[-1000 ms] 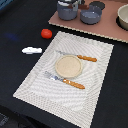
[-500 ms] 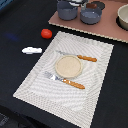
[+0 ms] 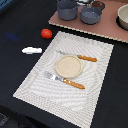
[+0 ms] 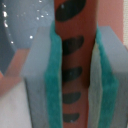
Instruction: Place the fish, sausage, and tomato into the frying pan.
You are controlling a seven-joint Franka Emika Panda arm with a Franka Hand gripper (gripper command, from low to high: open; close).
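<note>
Jaws of the gripper [image 4: 75,85] are clamped on the sausage [image 4: 74,30], pads [image 4: 52,85] tight on both sides. The blue-grey curve beside it in the wrist view is prob the pan [image 3: 91,16], which sits at the counter's far edge, so the drop looks close. Can't see anything in the pan yet. Fish [image 3: 31,50] and tomato [image 3: 46,33] lie on the counter near the exterior view's left edge, well apart from the pan. You've got 0 of 3 done.
</note>
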